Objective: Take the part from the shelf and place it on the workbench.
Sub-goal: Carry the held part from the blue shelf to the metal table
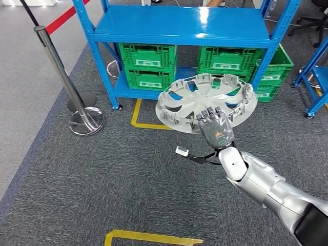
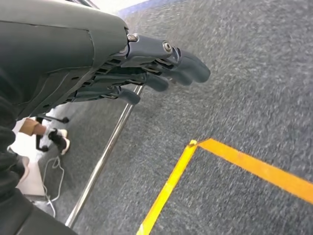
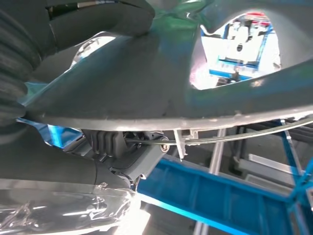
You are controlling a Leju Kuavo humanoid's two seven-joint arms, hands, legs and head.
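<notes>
Fingers of right hand clasp hubcap rim.

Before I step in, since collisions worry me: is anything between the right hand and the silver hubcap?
No. The right hand already grips the round silver plastic hubcap by its near rim, held in front of the blue metal shelf. No workbench can be seen.

You see a silver-grey plastic hubcap, smooth with a dull sheen, gripped by the right hand with its dark matt fingers. At 12 o'clock, the blue shelf is glossy painted metal; green crates look matt plastic. At 9 o'clock, the post is polished metal. The carpet is rough grey.
</notes>
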